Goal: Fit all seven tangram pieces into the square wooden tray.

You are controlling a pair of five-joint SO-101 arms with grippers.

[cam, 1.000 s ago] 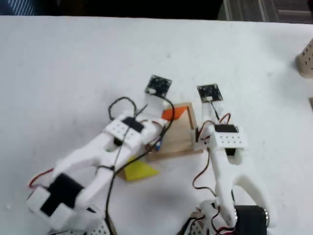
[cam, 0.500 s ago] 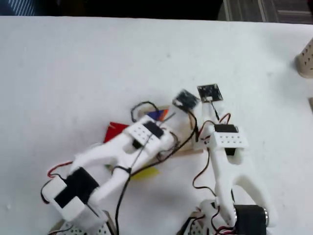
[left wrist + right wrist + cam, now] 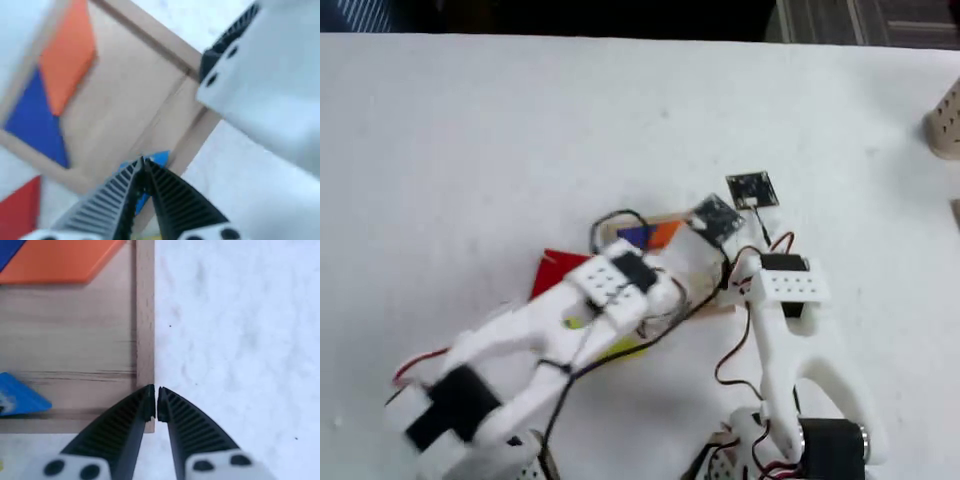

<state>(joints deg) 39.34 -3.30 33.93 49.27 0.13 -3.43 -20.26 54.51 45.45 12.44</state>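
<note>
The square wooden tray holds an orange parallelogram beside a dark blue triangle along one rim. A light-blue piece lies near the opposite rim. My left gripper is shut, its tips right over that light-blue piece; I cannot tell if they touch it. My right gripper is shut, with its tips at the tray's corner rim. In the high view the left arm covers most of the tray. A red piece and a yellow piece lie on the table outside it.
The right arm stands at the tray's right side, and its white body looms close to my left gripper. White table stretches open behind and to the left of the tray. A tan object sits at the far right edge.
The left arm swung right across the tray, which uncovered the red piece and hid more of the yellow one. The right arm kept still.
</note>
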